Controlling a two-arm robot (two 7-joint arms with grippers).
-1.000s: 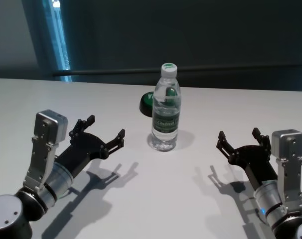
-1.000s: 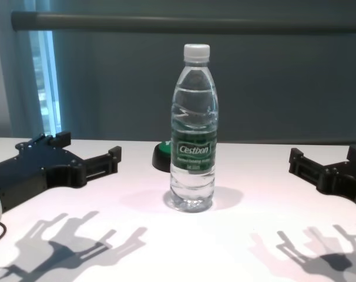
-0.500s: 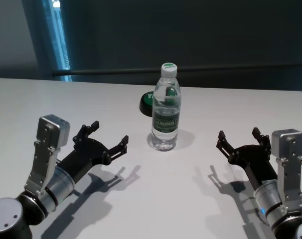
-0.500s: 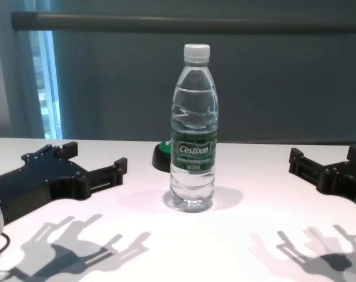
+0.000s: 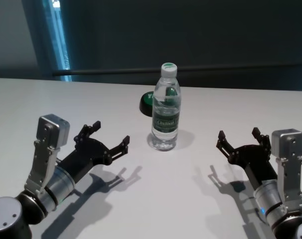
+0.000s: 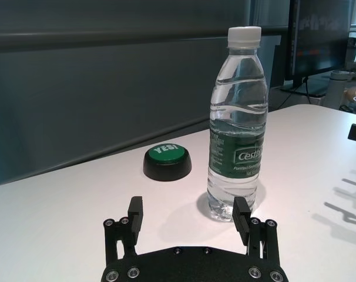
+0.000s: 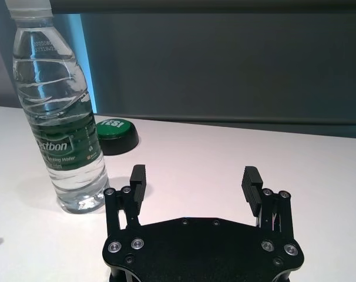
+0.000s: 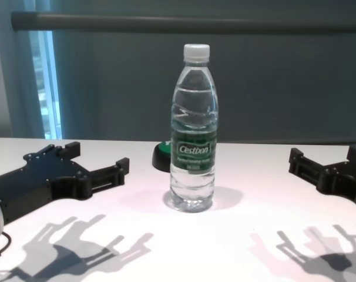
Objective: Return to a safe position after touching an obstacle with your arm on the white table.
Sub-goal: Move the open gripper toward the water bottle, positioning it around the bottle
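1. Left gripper (image 5: 109, 140): jaws released, empty, pointing at the water bottle (image 5: 166, 107) from its left, near but apart.
2. Right gripper (image 5: 239, 140): jaws released, empty, parked right of the bottle, well apart.
3. Bottle stands upright on the white counter (image 5: 91, 99), just before the green button (image 5: 146, 102).
4. Judgement: no contact visible now; the left gripper's approach to the bottle looks unfinished.

Clear green-labelled water bottle (image 5: 166, 112), capped, upright, mid white table (image 5: 156, 199)
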